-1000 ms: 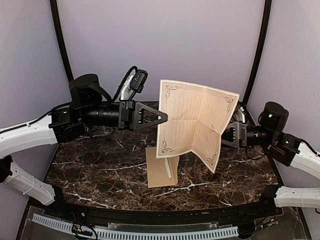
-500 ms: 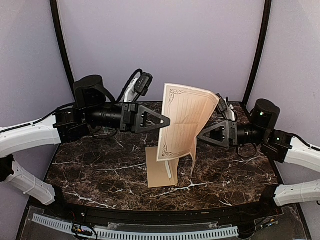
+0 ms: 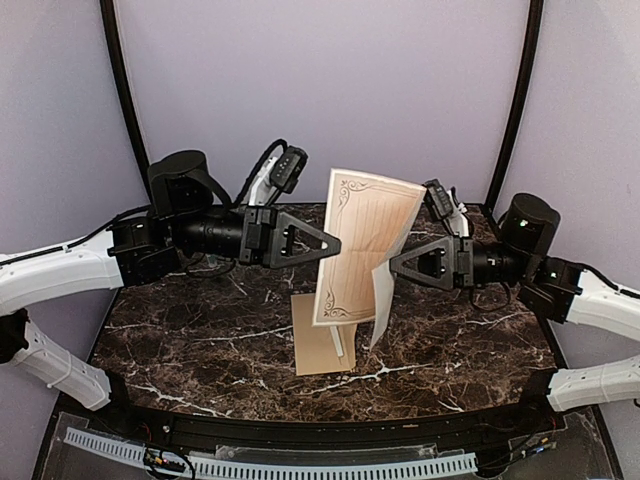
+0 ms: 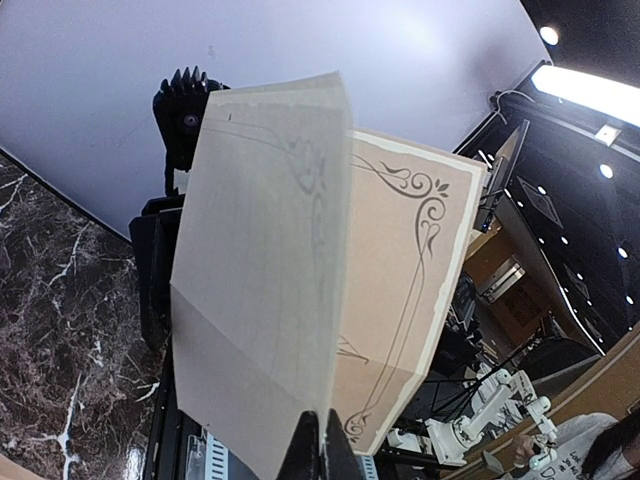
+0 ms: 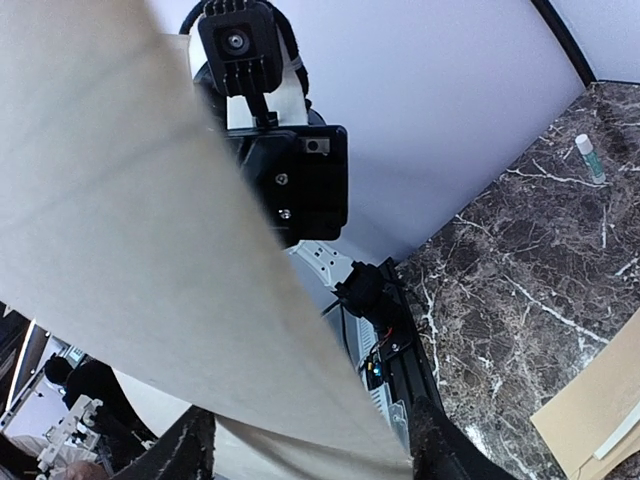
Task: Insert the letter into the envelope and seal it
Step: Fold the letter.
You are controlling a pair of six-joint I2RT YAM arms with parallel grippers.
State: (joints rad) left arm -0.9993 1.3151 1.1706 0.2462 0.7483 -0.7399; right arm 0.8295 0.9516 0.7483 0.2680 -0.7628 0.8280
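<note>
Spanning the scene is the dark, white-veined marble desk. Above it stands the cream-beige letter with ornate dark border lines, held in the air with its long axis upright and creased, so that its right panel folds back and shows the pale plain side. Flat on the desk, directly under the letter's lower edge, lies the plain kraft-brown paper envelope.

The left pincer is clenched on the letter's left edge. The right pincer is the nearer to the folded panel, which lies just to its left, between its parted jaws; I judge it not yet gripped. Pressing that fold flat looks like the right arm's job. A small white stick with a green cap lies well apart.
</note>
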